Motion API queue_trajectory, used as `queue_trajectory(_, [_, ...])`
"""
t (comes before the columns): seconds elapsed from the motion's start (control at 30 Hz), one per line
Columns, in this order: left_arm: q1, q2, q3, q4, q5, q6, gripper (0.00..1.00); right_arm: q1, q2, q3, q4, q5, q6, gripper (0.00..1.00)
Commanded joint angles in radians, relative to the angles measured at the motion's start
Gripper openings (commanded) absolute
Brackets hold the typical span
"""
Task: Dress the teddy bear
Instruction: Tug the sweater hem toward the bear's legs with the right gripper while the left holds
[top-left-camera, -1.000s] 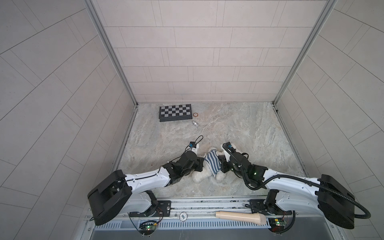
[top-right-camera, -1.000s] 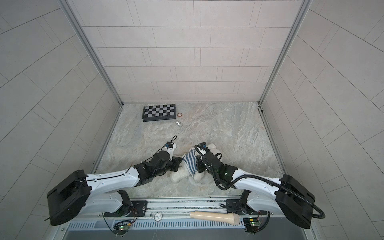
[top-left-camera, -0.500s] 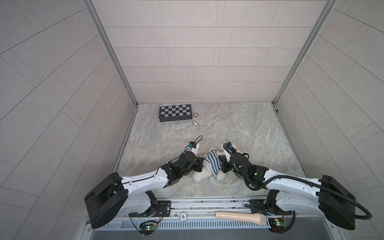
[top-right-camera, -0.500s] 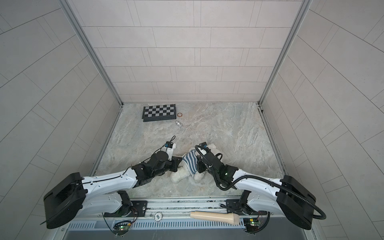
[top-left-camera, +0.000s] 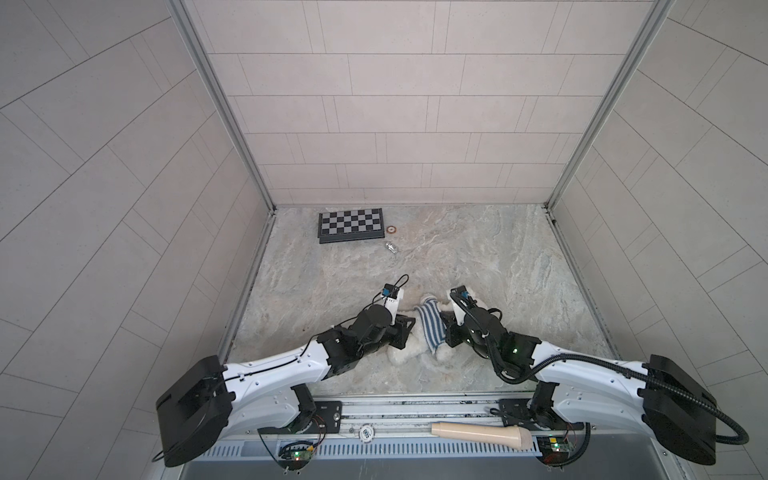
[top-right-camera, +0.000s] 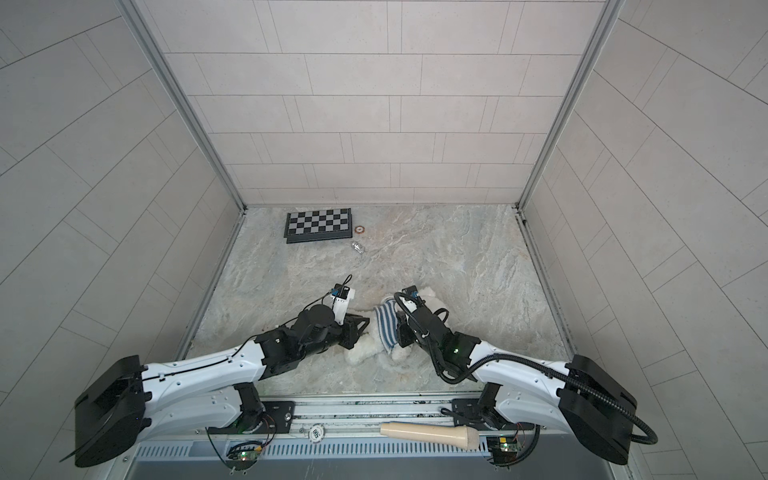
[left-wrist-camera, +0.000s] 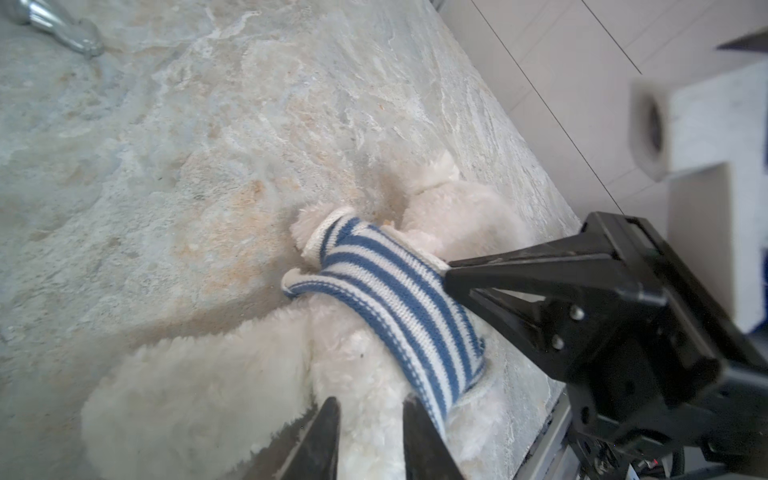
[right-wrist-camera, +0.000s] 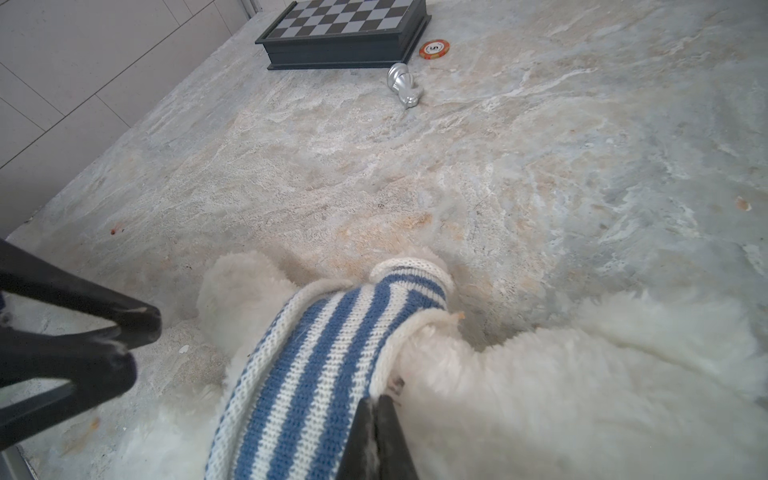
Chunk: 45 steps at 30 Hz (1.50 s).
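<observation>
Now the teddy bear (top-left-camera: 401, 353) lies on the marble table (top-left-camera: 478, 257), close to its front edge and between the 2 grippers in both top views. A blue-and-white striped sweater (left-wrist-camera: 395, 307) wraps its middle, and bare white fur shows on either side of the knit.

The right gripper (right-wrist-camera: 376, 401) has its 2 fingers pressed together, with no gap, on the white rim of the striped sweater. The left wrist view shows its tip meeting that same edge.

The left gripper (left-wrist-camera: 370, 405) has its jaws a little apart, with a narrow gap between the 2 tips. In the right wrist view it sits just beside the bear's fur, over bare table, and it has hold of nothing.

Well apart from the bear, at the back of the table, a chessboard (top-left-camera: 350, 223) lies flat near the rear wall. An orange poker chip (top-left-camera: 392, 229) sits just beside its right end. A silver chess piece (top-left-camera: 392, 247) lies on its side near both.
</observation>
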<state>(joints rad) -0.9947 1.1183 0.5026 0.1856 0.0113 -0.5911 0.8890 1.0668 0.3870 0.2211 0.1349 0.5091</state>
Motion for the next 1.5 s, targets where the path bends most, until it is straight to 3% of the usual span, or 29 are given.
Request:
queue_trajectory(0.0, [-0.037,0.034,0.066,0.034,0.017,-0.01,0.23,-0.005,-0.02,-0.016,0.016,0.02,0.007,0.0])
queue_trajectory(0.07, [-0.044,0.082,0.087,0.076,0.036,-0.03,0.17,-0.005,-0.018,-0.018,0.018,0.015,0.009,0.0])
queue_trajectory(0.33, [-0.045,0.232,0.105,0.142,0.026,-0.084,0.06,-0.004,-0.032,-0.038,0.047,0.006,0.02,0.0])
queue_trajectory(0.8, [-0.034,0.272,0.093,0.117,-0.012,-0.074,0.03,-0.004,-0.045,-0.029,0.015,0.024,0.009,0.0])
queue_trajectory(1.2, [-0.023,0.224,0.109,0.023,-0.048,-0.075,0.04,-0.007,-0.101,-0.054,-0.016,0.021,-0.048,0.26])
queue_trajectory(1.47, [-0.022,0.149,0.141,-0.046,-0.061,-0.021,0.1,-0.008,-0.139,-0.016,-0.091,0.001,-0.059,0.41])
